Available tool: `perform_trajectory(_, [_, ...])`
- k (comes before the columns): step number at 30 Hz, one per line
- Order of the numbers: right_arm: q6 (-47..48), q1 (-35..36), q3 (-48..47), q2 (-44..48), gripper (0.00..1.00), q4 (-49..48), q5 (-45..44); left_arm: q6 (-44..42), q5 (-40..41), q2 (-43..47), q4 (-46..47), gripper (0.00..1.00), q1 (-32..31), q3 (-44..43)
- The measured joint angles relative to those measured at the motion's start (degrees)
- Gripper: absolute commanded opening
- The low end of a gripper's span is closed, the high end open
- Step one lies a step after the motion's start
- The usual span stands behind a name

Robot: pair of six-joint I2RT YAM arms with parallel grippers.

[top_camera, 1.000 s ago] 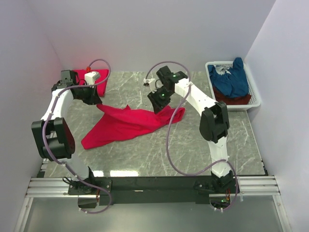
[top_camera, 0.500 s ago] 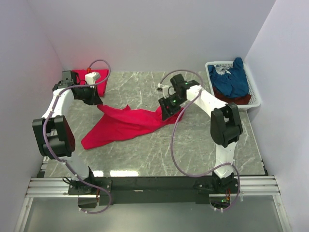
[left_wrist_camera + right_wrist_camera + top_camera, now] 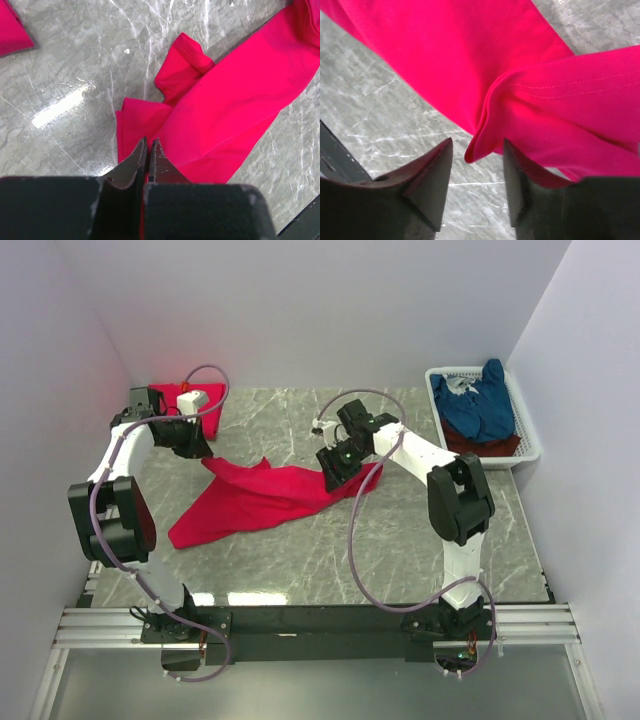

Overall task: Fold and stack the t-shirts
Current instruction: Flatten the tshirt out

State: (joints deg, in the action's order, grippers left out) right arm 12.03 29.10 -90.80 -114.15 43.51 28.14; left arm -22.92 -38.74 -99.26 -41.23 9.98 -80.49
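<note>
Crumpled across the middle of the worktop (image 3: 400, 540): one bright red t-shirt (image 3: 260, 498), drawn out long between the two arms. At its left end, clenched tight in the left tool (image 3: 148, 147), a pinch of edge cloth, raised a little off the marble. Held that way, most likely, to anchor that side and keep it taut.

At its right end, straddled by the right tool (image 3: 476, 145), a rolled fold of the same cloth. Jaws apart, one to each side of the fold, nothing gripped yet. Probably lined up like this to close on a matching corner, for pulling the shirt flat before any folding. Sleeve or bottom hem: hard to tell from the wrist view.

Parked in the back left corner, well apart from the work, a folded red t-shirt (image 3: 205, 410), likely the start of the stack. Waiting in the white basket (image 3: 500, 461) at the right edge: a navy t-shirt (image 3: 478, 405) heaped on a darker red t-shirt (image 3: 495, 447). Early in the job, by the look of it: one folded, one in hand, two to come.
</note>
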Motion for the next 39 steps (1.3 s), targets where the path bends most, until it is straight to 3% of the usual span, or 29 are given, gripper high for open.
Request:
perform_trajectory(3, [0.1,0.4,-0.1,-0.6,0.28,0.0,-0.8,0.2,0.0,0.0,-0.1,0.0,0.0,-0.1])
perform_trajectory(4, [0.3,0.4,-0.1,-0.6,0.09,0.2,-1.1,0.2,0.0,0.0,-0.1,0.0,0.0,-0.2])
perform_trajectory(5, [0.6,0.4,-0.1,-0.6,0.0,0.2,-1.4,0.2,0.0,0.0,-0.1,0.0,0.0,-0.3])
perform_trajectory(12, [1.9,-3.8,-4.9,0.5,0.0,3.9,-3.6,1.4,-0.1,-0.9,-1.4,0.01,0.9,-6.0])
perform_trajectory(19, [5.4,-17.7,-27.2,3.7,0.0,7.8,-7.9,3.8,-0.4,-1.1,-0.4,0.0,2.7,-18.5])
perform_trajectory(24, [5.8,-21.5,-37.1,10.1,0.0,7.9,-10.8,7.9,0.1,-0.1,5.1,0.0,2.8,-23.0])
perform_trajectory(31, [5.6,-22.3,-32.4,25.8,0.0,2.7,-15.1,17.2,2.9,12.5,16.2,0.0,6.7,-18.3])
perform_trajectory(39, [5.5,-23.1,-22.6,47.9,0.0,-7.0,-22.3,24.1,4.5,39.1,25.2,0.01,12.5,-9.0])
